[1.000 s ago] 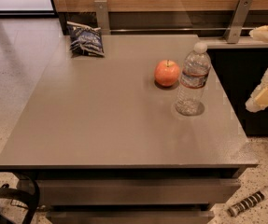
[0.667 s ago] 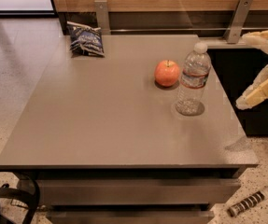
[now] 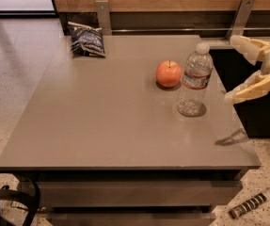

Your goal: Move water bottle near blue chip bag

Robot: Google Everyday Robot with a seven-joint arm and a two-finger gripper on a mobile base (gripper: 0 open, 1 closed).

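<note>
The water bottle (image 3: 195, 80) stands upright on the right part of the grey table (image 3: 101, 121), clear with a white cap and a blue-and-red label band. The blue chip bag (image 3: 86, 38) lies at the table's far left corner. My gripper (image 3: 233, 68) is at the right edge of the view, above the table's right side and just right of the bottle, apart from it. Its two pale yellow fingers (image 3: 247, 89) are spread wide and hold nothing.
A red-orange apple (image 3: 168, 73) sits just left of the bottle, close to it. Two metal posts (image 3: 103, 14) stand at the table's back edge before a wooden wall. A striped cylindrical object (image 3: 253, 204) lies on the floor at lower right.
My gripper has moved left, from the far right edge toward the bottle, with its fingers still spread. The bottle, apple and bag have not moved.
</note>
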